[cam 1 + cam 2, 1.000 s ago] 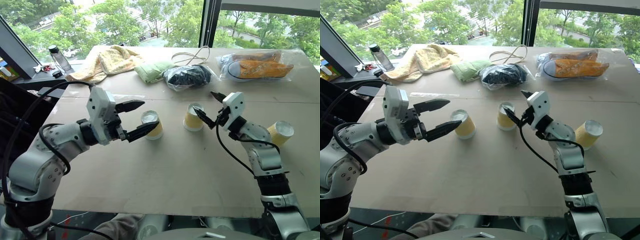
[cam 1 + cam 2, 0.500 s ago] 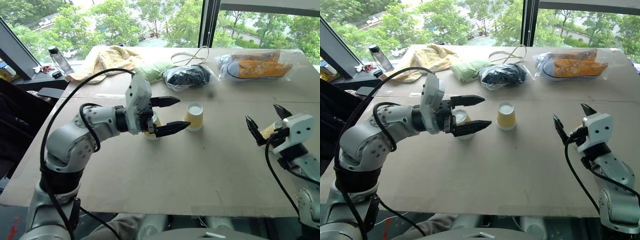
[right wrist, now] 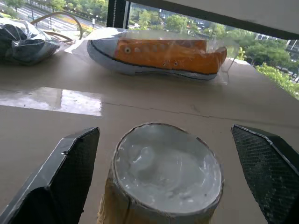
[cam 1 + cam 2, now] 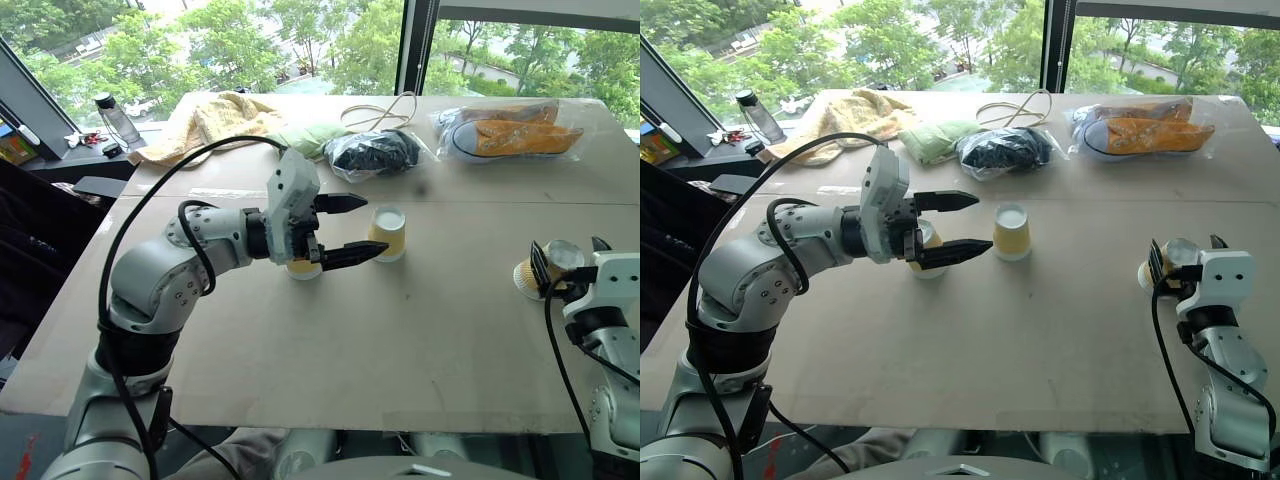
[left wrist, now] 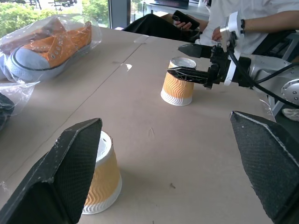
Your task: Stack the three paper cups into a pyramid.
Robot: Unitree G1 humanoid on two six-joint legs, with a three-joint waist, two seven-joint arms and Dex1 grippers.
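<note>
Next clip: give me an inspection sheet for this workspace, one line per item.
Surface: brown cardboard-covered table.
Job's things: three paper cups, all upside down and unstacked; middle cup, a cup behind the left pincer, a cup at the right edge.
Clutter: yellow towel, green cloth, dark bagged bundle, bagged orange shoes, bottle.
Grippers: left pincer open, fingertips near the middle cup, holding nothing; right pincer open, fingers either side of the right cup, not closed on it.
Cables: black cables along both arms; a cord loop on the table.
Surroundings: windows with trees; a seated person holding a phone.
</note>
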